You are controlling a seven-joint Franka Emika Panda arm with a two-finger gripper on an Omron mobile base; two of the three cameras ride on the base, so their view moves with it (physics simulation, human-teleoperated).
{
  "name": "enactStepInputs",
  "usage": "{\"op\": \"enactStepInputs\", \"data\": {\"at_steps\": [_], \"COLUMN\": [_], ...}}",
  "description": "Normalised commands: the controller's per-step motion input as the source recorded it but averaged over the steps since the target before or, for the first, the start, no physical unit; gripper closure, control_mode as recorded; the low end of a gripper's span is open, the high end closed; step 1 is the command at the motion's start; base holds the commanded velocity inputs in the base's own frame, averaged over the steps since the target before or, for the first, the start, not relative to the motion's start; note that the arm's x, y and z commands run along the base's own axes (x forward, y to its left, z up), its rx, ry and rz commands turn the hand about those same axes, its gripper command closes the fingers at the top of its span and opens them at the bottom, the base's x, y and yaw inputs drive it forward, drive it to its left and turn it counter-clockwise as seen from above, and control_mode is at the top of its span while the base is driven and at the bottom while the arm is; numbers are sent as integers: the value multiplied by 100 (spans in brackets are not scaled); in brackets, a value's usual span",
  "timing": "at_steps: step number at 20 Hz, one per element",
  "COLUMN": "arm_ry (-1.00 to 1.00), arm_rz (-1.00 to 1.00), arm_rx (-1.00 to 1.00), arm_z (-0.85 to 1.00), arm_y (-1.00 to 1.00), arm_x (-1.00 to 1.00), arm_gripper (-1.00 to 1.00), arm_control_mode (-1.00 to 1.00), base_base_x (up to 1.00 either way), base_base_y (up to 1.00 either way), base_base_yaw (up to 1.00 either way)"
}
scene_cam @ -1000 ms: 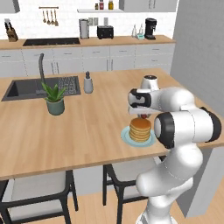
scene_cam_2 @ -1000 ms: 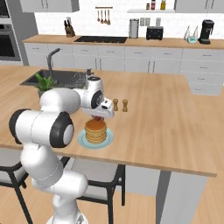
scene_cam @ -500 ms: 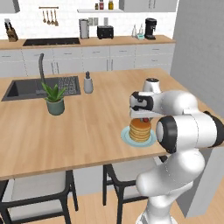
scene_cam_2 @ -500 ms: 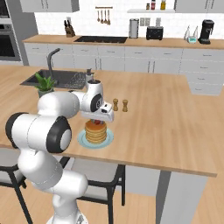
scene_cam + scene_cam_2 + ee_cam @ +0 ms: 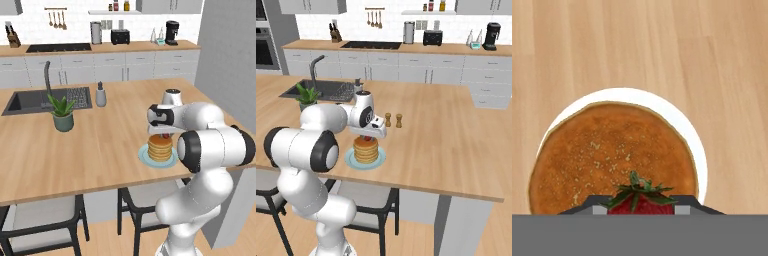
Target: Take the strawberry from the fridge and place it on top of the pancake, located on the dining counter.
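Strawberry held over the pancake.

I see my gripper [image 5: 641,209] pinching the strawberry [image 5: 641,201] between its 2 jaws, directly above the pancake [image 5: 607,155] on its plate [image 5: 688,134], on the dining counter [image 5: 90,145].

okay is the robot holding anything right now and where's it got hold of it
Yes: the gripper holds the strawberry, its jaws shut on the red body's two sides, green cap free, just above the pancake.
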Motion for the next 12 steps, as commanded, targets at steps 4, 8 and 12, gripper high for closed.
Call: {"op": "enactStepInputs", "data": {"at_steps": [4,8,12], "arm_ry": [0,0,0], "arm_rz": [0,0,0], "arm_rx": [0,0,0], "arm_z": [-5,0,1], "arm_y": [0,0,0], "arm_x": [-13,-22,0], "arm_gripper": [-100,-100,-100], "arm_control_mode": [-100,-100,-100], "base_base_x": [0,0,0], "base_base_y": [0,0,0], "base_base_yaw": [0,0,0]}}
